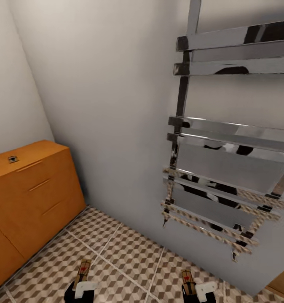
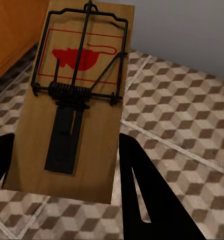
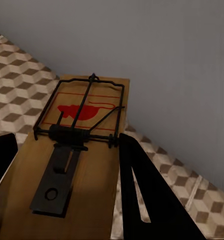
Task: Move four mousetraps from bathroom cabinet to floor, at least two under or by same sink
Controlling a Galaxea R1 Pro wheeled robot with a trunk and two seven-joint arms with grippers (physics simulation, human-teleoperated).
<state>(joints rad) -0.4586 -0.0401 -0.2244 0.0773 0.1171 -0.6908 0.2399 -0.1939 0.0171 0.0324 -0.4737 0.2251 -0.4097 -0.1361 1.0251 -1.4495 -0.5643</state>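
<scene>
Three mousetraps in sight: one in each gripper, and one lying on top of the cabinet.
Left gripper [image 1: 82, 287]: at the near edge of the head view, left of centre, clamped on a mousetrap [image 1: 83, 270] that sticks out ahead of it over the floor.
Left-hand mousetrap, close up [image 2: 76, 95]: wooden board held between the two dark fingers [image 2: 151, 195], with the wire bar, coil spring and red mouse mark facing the wrist camera.
Right gripper [image 1: 197, 290]: at the near edge, right of centre, gripping a second mousetrap [image 1: 187, 277].
Right-hand mousetrap, close up [image 3: 74, 150]: board sits between the black fingers [image 3: 144, 200], red mark up, its far end pointing at the grey wall.
Third mousetrap [image 1: 13, 159]: small, on the cabinet's top surface, far left.
Cabinet [image 1: 32, 198]: orange-brown, at the left, with slim bar handles on its drawer fronts, standing against the left wall.
Bathroom floor [image 1: 129, 252]: brown-and-beige cube-pattern tiles with pale grout, below both held traps.
Towel rail [image 1: 226, 139]: chrome ladder-style bars on the wall at the right, reflecting the tile pattern in the lower rungs.
</scene>
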